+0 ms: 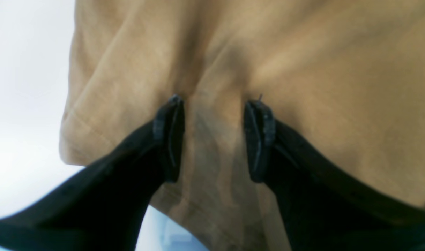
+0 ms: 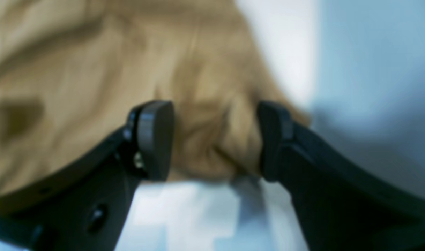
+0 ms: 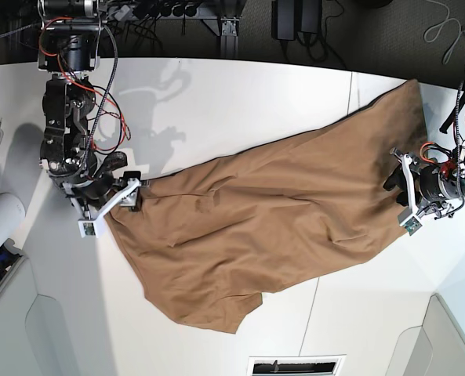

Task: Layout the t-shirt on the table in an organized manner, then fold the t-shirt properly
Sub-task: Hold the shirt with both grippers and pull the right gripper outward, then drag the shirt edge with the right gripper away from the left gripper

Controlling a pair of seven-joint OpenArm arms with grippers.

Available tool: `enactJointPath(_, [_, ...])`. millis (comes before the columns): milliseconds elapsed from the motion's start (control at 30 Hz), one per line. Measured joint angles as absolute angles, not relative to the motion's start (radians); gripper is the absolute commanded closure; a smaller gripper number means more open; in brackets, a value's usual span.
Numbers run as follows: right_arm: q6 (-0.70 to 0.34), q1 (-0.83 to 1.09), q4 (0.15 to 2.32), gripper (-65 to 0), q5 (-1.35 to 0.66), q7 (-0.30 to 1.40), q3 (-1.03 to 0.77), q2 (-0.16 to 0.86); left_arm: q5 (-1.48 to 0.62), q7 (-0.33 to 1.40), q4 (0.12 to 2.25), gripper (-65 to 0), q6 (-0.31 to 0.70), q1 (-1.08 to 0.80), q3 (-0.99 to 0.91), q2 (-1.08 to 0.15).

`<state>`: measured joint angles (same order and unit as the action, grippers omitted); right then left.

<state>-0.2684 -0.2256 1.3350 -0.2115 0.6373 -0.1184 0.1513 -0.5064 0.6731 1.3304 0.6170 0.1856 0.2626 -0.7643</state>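
**Tan shirt stretched between two arms**

Tan t-shirt [image 3: 263,227] lies crumpled diagonally on the table [image 3: 240,102]. Right gripper [image 2: 214,139] gapes wide around a bunched edge, gripping nothing. Left gripper [image 1: 214,137] straddles a pinched ridge, jaws apart. Pulling now could slip off, leaving wrinkles.

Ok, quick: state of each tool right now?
Left tool: jaws apart, a ridge of the t-shirt between them; grip cannot be told.
Right tool: jaws apart, bunched t-shirt between them; grip cannot be told.
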Motion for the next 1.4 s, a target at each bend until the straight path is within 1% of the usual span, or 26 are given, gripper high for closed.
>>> enactJointPath(100, [-0.269,-0.198,1.335,-36.1,-0.213,0.593,-0.118,0.152,-0.506,0.673,1.33,-30.0,0.617,0.186,0.263,-0.764])
enactJointPath(133, [-0.269,-0.192,1.335,-33.8,-0.214,0.577,-0.118,0.152,-0.506,0.673,1.33,-30.0,0.617,0.185,0.263,-0.764])
enactJointPath(233, [-0.268,-0.176,1.337,-23.1,-0.213,0.564,-0.119,0.153,-0.507,0.673,1.33,-30.0,0.617,0.186,0.263,-0.761])
enactJointPath(267, [-0.268,-0.177,1.337,-20.6,-0.213,0.566,-0.12,0.153,-0.506,0.673,1.33,-30.0,0.617,0.186,0.263,-0.762])
enactJointPath(333, [-0.268,-0.177,1.34,-18.8,-0.213,0.567,-0.12,0.154,-0.506,0.673,1.33,-30.0,0.617,0.186,0.263,-0.762])
enactJointPath(433, [-0.268,-0.176,1.355,-18.7,-0.213,0.581,-0.12,0.154,-0.506,0.673,1.33,-30.0,0.617,0.186,0.263,-0.762])
enactJointPath(467, [-0.268,-0.175,1.358,-17.0,-0.213,0.581,-0.12,0.154,-0.506,0.673,1.33,-30.0,0.617,0.186,0.263,-0.762])
enactJointPath(500, [-0.268,-0.175,1.358,-13.2,-0.213,0.581,-0.12,0.154,-0.506,0.673,1.33,-30.0,0.617,0.186,0.263,-0.762])
enactJointPath(567, [-0.268,-0.175,1.359,-2.1,-0.214,0.581,-0.12,0.154,-0.506,0.673,1.33,-30.0,0.617,0.186,0.263,-0.762])
enactJointPath(600, [-0.269,-0.175,1.359,0.0,-0.214,0.581,-0.12,0.154,-0.506,0.673,1.33,-30.0,0.617,0.186,0.263,-0.762])
enactJointPath(733, [-0.273,-0.175,1.362,0.0,-0.213,0.581,-0.12,0.152,-0.506,0.673,1.33,-30.0,0.617,0.186,0.263,-0.76])
enactJointPath(800, [-0.304,-0.175,1.372,0.0,-0.209,0.595,-0.12,0.153,-0.506,0.673,1.33,-30.0,0.617,0.185,0.263,-0.758])
enactJointPath(967, [-0.341,-0.16,1.46,0.0,-0.196,0.664,-0.12,0.156,-0.507,0.673,1.33,-30.0,0.617,0.186,0.263,-0.756])
enactJointPath(1167, [-0.348,-0.023,1.634,0.0,-0.2,0.663,-0.128,0.208,-0.508,0.673,1.329,-30.0,0.617,0.177,0.263,-0.757])
enactJointPath(1267, [-0.348,0.037,1.661,0.0,-0.199,0.663,-0.139,0.236,-0.509,0.676,1.329,-30.0,0.617,0.178,0.263,-0.756])
enactJointPath(1300, [-0.348,0.048,1.661,-9.2,-0.197,0.667,-0.14,0.244,-0.51,0.676,1.329,-30.0,0.617,0.177,0.263,-0.757])
enactJointPath(1333, [-0.347,0.057,1.662,-20.9,-0.196,0.666,-0.141,0.247,-0.509,0.677,1.329,-30.0,0.617,0.177,0.263,-0.757])
enactJointPath(1367, [-0.345,0.062,1.662,-31.1,-0.199,0.667,-0.144,0.247,-0.509,0.676,1.328,-30.0,0.617,0.177,0.263,-0.756])
enactJointPath(1400, [-0.344,0.064,1.662,-38.2,-0.198,0.667,-0.144,0.246,-0.51,0.676,1.329,-30.0,0.617,0.178,0.263,-0.756])
